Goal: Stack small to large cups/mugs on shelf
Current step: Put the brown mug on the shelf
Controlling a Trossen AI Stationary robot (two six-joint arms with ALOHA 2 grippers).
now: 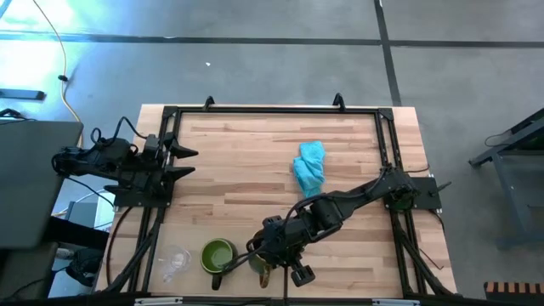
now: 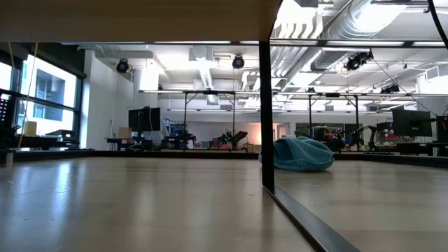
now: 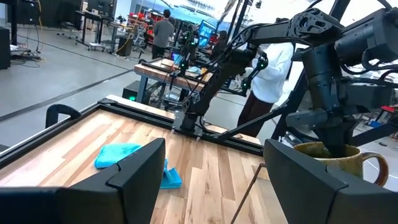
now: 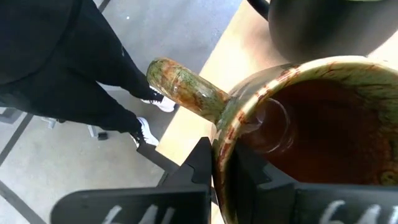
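The right end effector point(image 1: 265, 262) is clamping the rim of the brown mug point(image 4: 323, 124), one finger inside and one outside, at the near edge of the shelf point(image 1: 255, 161). The green mug point(image 1: 218, 254) is standing just beside it, and the clear cup point(image 1: 174, 259) is lying farther left. A light-blue cloth point(image 1: 310, 166) is resting on the table top. The left end effector point(image 1: 185, 162) is waiting at the left edge with its fingers apart.

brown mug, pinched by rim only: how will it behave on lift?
The brown mug looks like thick glazed ceramic, so probably heavy and slippery. The right gripper straddles one rim wall beside the handle, so it may tilt in the jaws.
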